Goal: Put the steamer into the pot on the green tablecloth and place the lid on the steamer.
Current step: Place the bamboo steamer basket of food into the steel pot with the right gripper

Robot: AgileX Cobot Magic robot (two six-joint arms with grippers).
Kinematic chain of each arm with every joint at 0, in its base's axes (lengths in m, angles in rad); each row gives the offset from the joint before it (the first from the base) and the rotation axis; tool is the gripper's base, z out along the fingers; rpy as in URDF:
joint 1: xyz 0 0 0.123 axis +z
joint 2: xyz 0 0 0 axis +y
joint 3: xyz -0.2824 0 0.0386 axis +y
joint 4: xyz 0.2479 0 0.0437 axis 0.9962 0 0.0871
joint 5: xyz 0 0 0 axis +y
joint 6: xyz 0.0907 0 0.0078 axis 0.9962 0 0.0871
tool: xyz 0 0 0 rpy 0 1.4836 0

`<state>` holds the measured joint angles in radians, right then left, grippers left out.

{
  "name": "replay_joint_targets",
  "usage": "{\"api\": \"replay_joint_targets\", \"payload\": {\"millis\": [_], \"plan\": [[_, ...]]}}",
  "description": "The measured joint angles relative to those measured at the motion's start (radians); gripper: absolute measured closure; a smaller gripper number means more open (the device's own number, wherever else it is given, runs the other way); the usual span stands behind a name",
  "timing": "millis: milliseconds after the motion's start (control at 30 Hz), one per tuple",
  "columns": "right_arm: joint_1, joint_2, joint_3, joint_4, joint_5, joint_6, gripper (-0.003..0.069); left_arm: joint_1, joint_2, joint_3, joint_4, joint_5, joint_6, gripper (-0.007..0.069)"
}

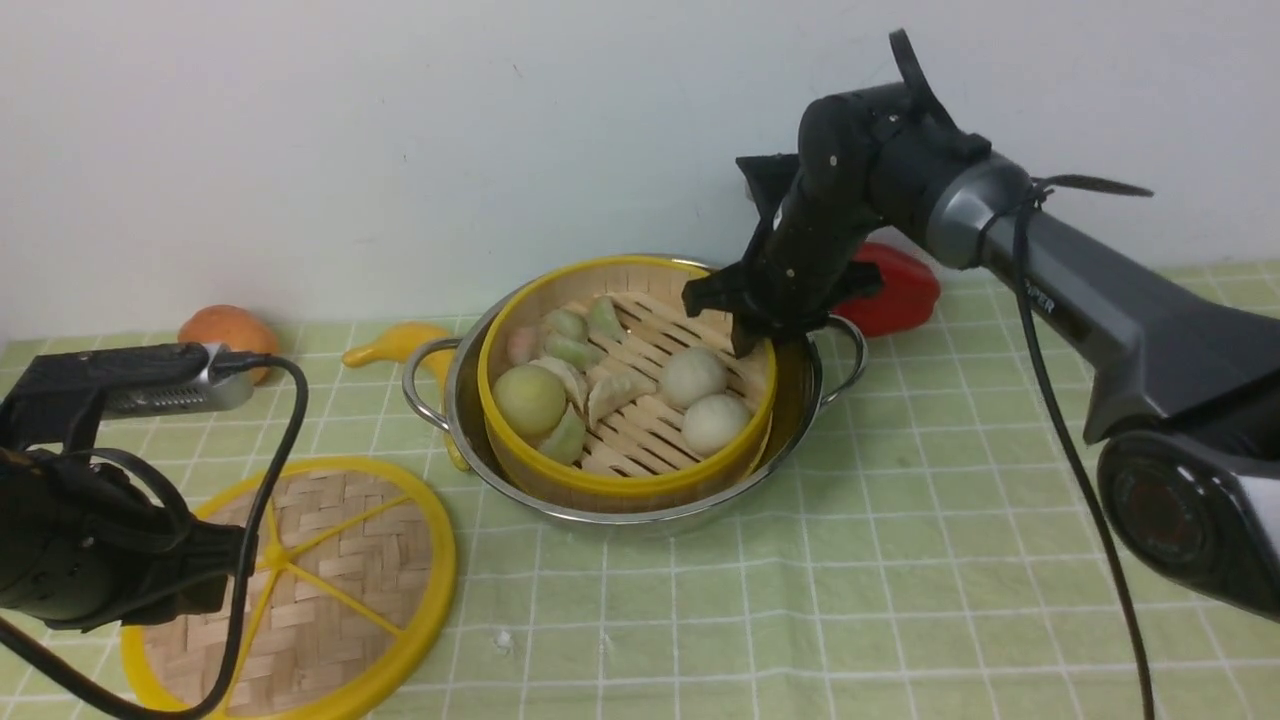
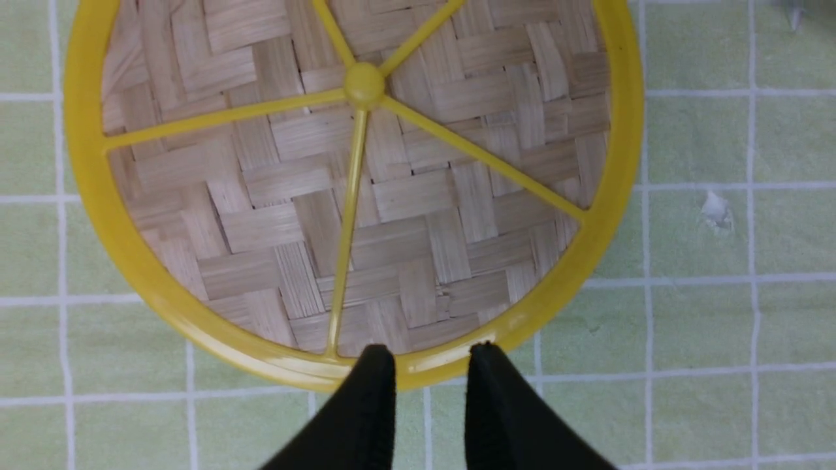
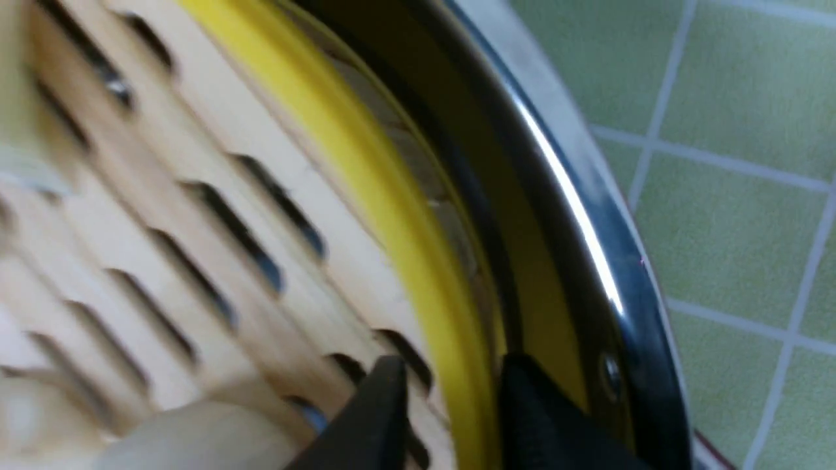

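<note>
The steamer (image 1: 628,480), holding toy buns and dumplings, sits inside the steel pot (image 1: 790,420) on the green tablecloth (image 1: 900,560). My right gripper (image 1: 750,335) is at the steamer's far right rim. In the right wrist view its jaws (image 3: 454,378) stand open on either side of the yellow rim (image 3: 366,170), between the slatted floor and the pot wall (image 3: 575,196). The lid (image 1: 330,560) lies flat on the cloth at the front left. My left gripper (image 2: 431,365) hovers open over the lid's (image 2: 405,196) near rim, holding nothing.
An orange fruit (image 1: 225,330) and a yellow banana-like toy (image 1: 400,342) lie behind the pot on the left. A red pepper (image 1: 900,290) lies behind the right gripper. The white wall stands close behind them. My left arm's cable (image 1: 290,420) loops over the lid.
</note>
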<state>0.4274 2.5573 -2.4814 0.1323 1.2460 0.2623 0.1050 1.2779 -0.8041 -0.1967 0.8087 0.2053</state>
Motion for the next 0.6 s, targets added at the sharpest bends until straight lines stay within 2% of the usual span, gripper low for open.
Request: {"api": "replay_joint_targets", "payload": {"millis": [100,133,167,300,467,600], "plan": [[0.000,-0.049,0.000,-0.014,-0.006,-0.017,0.0307,0.000,0.000,0.000,-0.003,-0.042,0.000,0.0470],[0.000,-0.053,0.000,-0.017,-0.007,-0.019,0.0307,0.000,0.000,0.000,-0.002,-0.046,0.000,0.0470],[0.000,-0.093,0.000,-0.051,-0.009,-0.034,0.0245,0.000,0.000,-0.009,-0.011,-0.068,0.000,0.0470],[-0.004,-0.186,0.002,-0.126,-0.011,-0.047,0.0165,0.000,0.028,-0.059,-0.044,-0.101,0.000,0.0454],[-0.035,-0.332,0.064,-0.139,-0.017,-0.058,0.0142,0.000,0.125,-0.154,-0.074,-0.093,0.015,0.0398],[-0.087,-0.540,0.231,-0.139,-0.018,-0.079,0.0154,0.000,0.249,-0.232,-0.071,-0.048,0.019,0.0356]]}}
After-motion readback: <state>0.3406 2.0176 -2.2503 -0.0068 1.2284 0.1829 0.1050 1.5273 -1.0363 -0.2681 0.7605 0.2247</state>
